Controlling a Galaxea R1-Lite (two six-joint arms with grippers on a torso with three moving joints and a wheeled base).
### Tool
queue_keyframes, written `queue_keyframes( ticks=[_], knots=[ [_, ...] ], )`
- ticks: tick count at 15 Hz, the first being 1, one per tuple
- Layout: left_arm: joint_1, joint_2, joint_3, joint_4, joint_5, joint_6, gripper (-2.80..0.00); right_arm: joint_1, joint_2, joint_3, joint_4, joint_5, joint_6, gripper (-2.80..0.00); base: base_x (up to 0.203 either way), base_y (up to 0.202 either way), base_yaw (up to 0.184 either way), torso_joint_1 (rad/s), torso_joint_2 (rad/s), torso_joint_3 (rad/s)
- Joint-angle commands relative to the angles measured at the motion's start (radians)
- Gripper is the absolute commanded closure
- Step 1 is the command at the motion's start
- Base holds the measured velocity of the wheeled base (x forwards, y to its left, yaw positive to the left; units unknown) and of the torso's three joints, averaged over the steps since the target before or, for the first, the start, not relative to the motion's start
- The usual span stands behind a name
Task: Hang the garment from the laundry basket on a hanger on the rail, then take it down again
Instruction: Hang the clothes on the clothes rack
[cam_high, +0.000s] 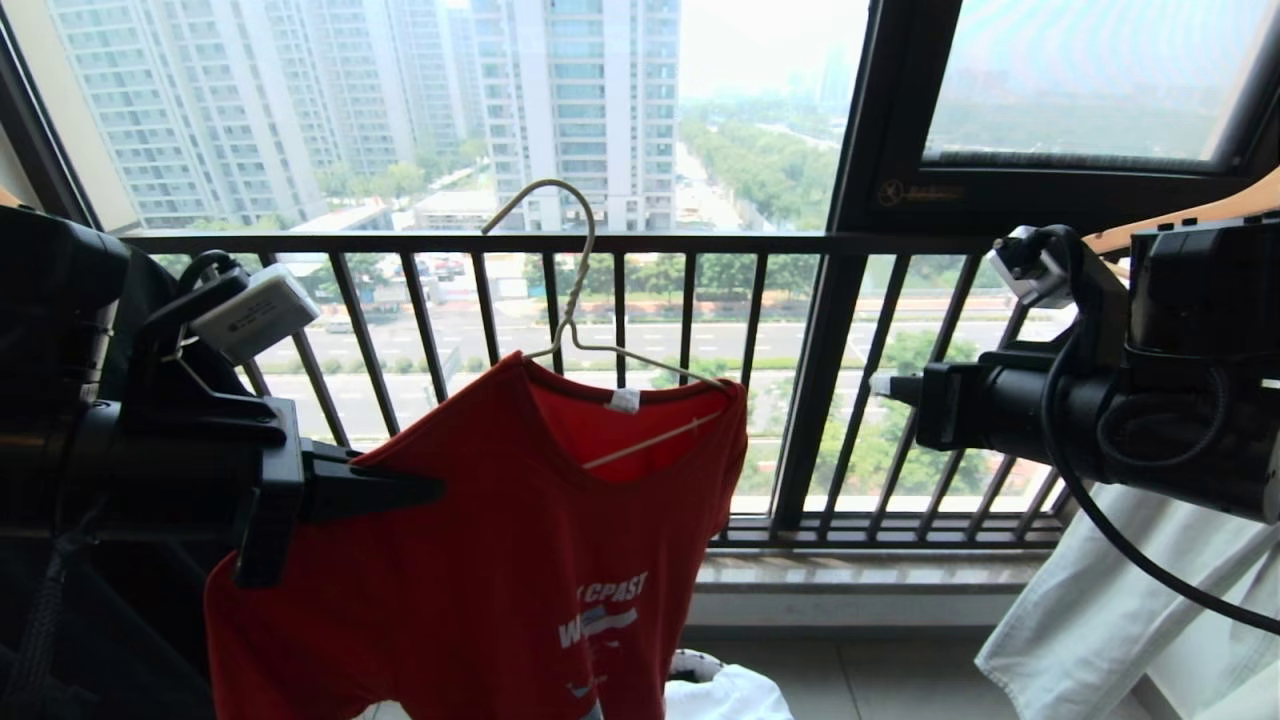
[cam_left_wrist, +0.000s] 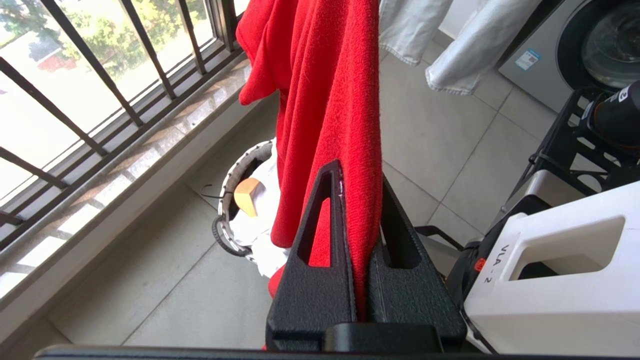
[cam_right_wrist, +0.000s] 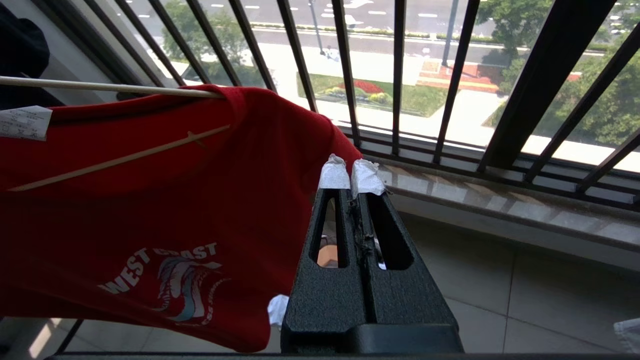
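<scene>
My left jaws are clamped tight on a fold of the red T-shirt (cam_high: 480, 560), pinching it near the shoulder on my left side, while my right jaws are pressed together on nothing, white-taped tips just beside the shirt's other sleeve. The left gripper (cam_left_wrist: 361, 180) sits low left in the head view, and the right gripper (cam_right_wrist: 351, 172) is off to the right, by the black window railing (cam_high: 640, 243). The shirt is draped on the thin white hanger (cam_high: 570, 300), tilted, hook up in the air against the window. The laundry basket (cam_left_wrist: 235, 175) sits on the tiled floor (cam_left_wrist: 440, 150) below, next to the sill.
</scene>
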Motion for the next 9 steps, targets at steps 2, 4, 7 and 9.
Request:
queue_keyframes(
  ticks=[2,4,7,9],
  knots=[
    [-0.011,-0.014,0.061,-0.164,-0.002,-0.040,0.00,0.064,0.083,-0.049,0.045,-0.066,0.019,0.00,0.000,0.000,0.000,0.000,0.00,0.000],
    [-0.015,-0.007,0.085,-0.278,0.002,-0.148,0.00,0.111,0.129,-0.060,0.046,-0.082,0.056,0.00,0.000,0.000,0.000,0.000,0.00,0.000],
    [-0.015,0.020,0.100,-0.306,0.006,-0.157,0.00,0.193,0.151,-0.075,0.046,-0.126,0.106,0.00,0.000,0.000,0.000,0.000,0.00,0.000],
    [-0.019,0.020,0.101,-0.306,0.006,-0.156,0.00,0.223,0.156,-0.090,0.025,-0.189,0.128,-2.80,0.000,0.000,0.000,0.000,0.00,0.000]
  ],
)
